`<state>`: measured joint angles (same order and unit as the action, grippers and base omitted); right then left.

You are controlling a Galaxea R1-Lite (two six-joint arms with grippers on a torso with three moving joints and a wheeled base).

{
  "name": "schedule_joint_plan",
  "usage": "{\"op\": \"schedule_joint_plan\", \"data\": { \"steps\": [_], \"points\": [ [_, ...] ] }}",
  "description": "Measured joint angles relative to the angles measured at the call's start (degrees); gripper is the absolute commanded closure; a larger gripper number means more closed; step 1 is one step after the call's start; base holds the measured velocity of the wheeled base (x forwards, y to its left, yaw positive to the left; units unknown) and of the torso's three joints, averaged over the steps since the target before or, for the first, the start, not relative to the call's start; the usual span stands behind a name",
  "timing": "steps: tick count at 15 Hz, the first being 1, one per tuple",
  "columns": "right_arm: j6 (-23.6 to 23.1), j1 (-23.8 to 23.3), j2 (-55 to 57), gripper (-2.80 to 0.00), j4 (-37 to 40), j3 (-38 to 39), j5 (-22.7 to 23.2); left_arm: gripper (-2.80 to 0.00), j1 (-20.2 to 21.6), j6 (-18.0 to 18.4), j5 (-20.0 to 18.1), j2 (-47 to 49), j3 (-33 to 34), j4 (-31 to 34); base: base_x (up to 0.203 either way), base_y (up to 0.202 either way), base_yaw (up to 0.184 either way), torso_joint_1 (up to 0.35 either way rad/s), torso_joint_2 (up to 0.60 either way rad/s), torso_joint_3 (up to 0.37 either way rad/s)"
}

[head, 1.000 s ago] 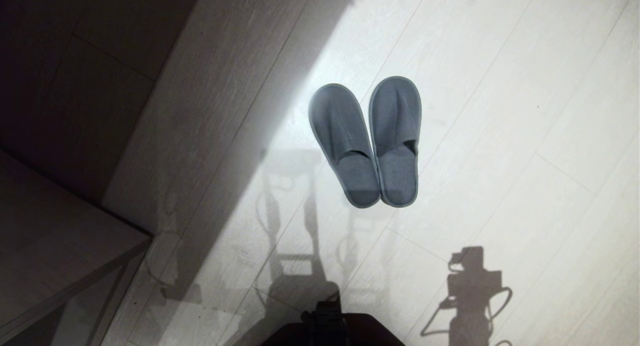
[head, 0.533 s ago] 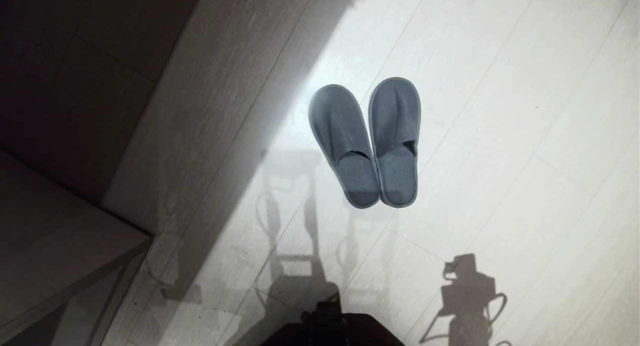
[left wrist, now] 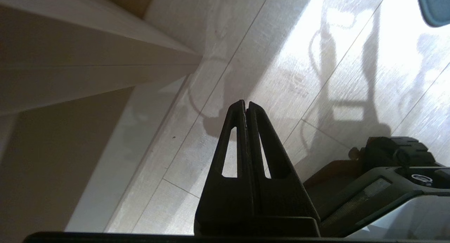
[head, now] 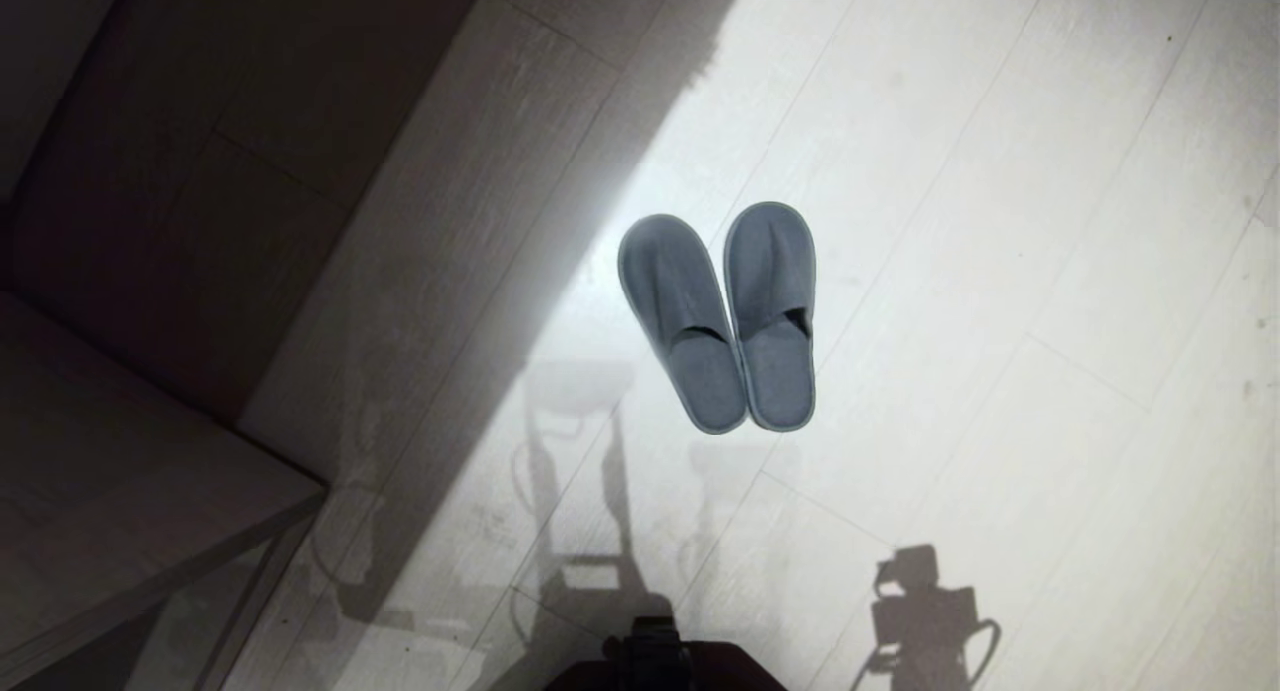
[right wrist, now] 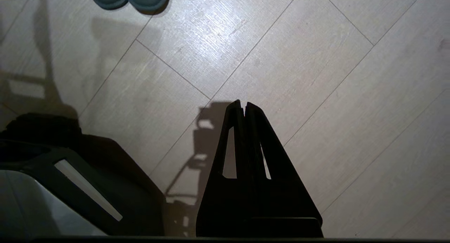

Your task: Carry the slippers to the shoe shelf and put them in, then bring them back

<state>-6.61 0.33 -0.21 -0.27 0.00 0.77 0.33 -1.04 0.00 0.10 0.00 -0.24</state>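
Grey-blue slippers (head: 718, 323) lie side by side on my pale plank floor (head: 1000, 271), heels toward the robot. Both my left gripper (left wrist: 245, 103) and right gripper (right wrist: 242, 103) hang pressed closed, empty, well short of them.

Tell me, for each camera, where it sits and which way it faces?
Head: high on the robot, facing down at the slippers on the floor; only the dark base shows.
Left wrist: behind the left hand, shut above the floor near a pale cabinet.
Right wrist: behind the right hand, shut above bare floor.
Shared: all three see the slippers and the floor.
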Motion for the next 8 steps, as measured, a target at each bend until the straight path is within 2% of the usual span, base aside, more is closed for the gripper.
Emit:
{"op": "schedule_joint_plan", "data": {
  "steps": [8],
  "points": [
    [0.1,0.0,0.0,0.00,0.0,0.0,0.0,0.00,0.0,0.0,0.0,0.0,0.0,0.0,0.000,0.000,0.000,0.004,0.00,0.206]
  ]
}}
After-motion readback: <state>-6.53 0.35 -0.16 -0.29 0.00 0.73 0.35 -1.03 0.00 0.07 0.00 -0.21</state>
